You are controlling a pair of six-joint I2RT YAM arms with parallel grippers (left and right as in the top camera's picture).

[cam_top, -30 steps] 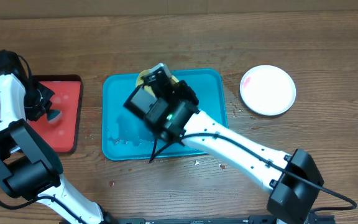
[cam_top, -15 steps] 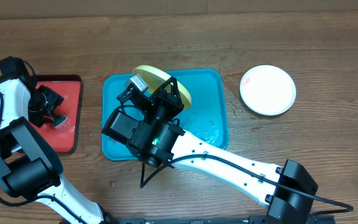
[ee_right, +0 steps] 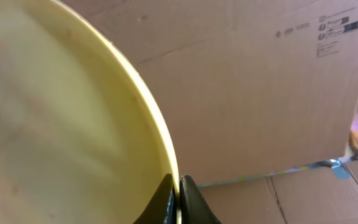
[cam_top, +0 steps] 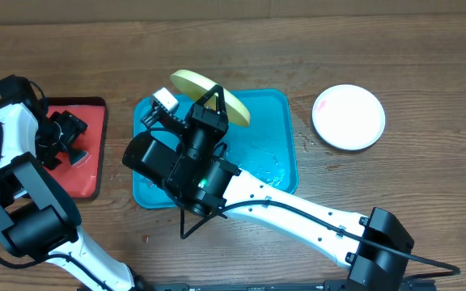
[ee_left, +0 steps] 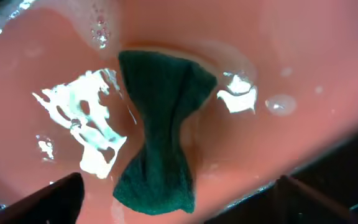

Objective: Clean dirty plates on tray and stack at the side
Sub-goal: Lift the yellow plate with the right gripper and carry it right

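My right gripper (cam_top: 213, 105) is shut on the rim of a yellow-green plate (cam_top: 191, 82) and holds it tilted on edge above the back of the teal tray (cam_top: 269, 158). The right wrist view shows both fingertips (ee_right: 168, 196) pinching the plate's (ee_right: 67, 124) rim, and faint reddish smears on its face. A white plate (cam_top: 348, 118) with a pink smear at its left edge lies on the table to the right of the tray. My left gripper (cam_top: 61, 137) hangs open over a dark green sponge (ee_left: 160, 143) that lies free between its fingers.
The sponge lies on a wet red tray (cam_top: 87, 117) with a dark rim, left of the teal tray. The teal tray's floor glistens with water. Cardboard boxes (ee_right: 272, 81) stand behind the table. My right arm (cam_top: 298, 198) crosses the table's front right.
My left gripper has opened and let go of the sponge on the red tray. My right arm has lifted the yellow-green plate, tipped it on edge and swung leftward.
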